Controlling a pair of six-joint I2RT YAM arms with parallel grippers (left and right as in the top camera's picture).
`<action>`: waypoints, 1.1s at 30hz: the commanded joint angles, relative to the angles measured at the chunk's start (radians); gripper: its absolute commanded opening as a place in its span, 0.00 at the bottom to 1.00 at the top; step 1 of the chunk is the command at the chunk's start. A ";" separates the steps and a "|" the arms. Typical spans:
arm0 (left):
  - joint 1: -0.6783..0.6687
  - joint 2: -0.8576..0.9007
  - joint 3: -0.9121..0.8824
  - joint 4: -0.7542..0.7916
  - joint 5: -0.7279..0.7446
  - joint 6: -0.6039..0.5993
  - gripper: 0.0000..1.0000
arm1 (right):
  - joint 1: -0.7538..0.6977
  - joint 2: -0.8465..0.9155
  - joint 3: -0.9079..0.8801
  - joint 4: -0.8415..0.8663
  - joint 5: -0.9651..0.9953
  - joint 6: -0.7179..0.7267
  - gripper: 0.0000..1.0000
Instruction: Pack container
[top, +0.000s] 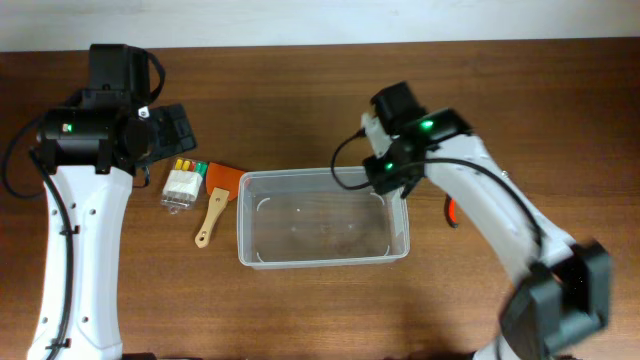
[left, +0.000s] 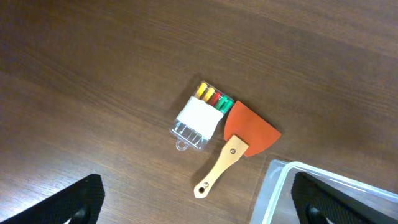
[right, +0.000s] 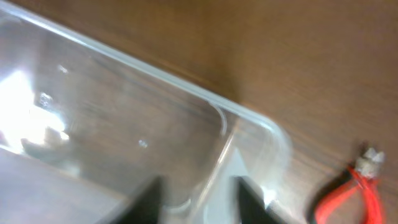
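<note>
The clear container (top: 320, 262) lies mid-table, and no object shows inside it. Its corner shows in the left wrist view (left: 280, 186), and its end wall shows in the right wrist view (right: 124, 56). My right gripper (top: 392, 182) hangs over the container's right end. Its fingers (right: 198, 199) are partly open and straddle that end wall. The view is blurred, and I see no contact. My left gripper (top: 168, 130) is wide open and empty (left: 196, 200). It is above the table, left of the container.
A clear packet of coloured pieces (top: 184, 183) (left: 200, 115) and an orange scraper with a wooden handle (top: 216, 200) (left: 239, 140) lie left of the container. A red-orange tool (top: 451, 210) (right: 348, 193) lies to its right.
</note>
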 joint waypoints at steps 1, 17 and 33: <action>0.003 -0.001 0.010 -0.004 0.009 -0.009 0.99 | -0.050 -0.180 0.122 -0.055 0.102 0.102 0.99; 0.003 -0.001 0.010 -0.005 0.005 -0.006 0.99 | -0.475 -0.255 -0.047 -0.201 0.049 -0.049 0.99; 0.003 -0.001 0.010 -0.022 0.002 -0.002 0.99 | -0.474 -0.072 -0.287 0.066 -0.014 -0.048 0.93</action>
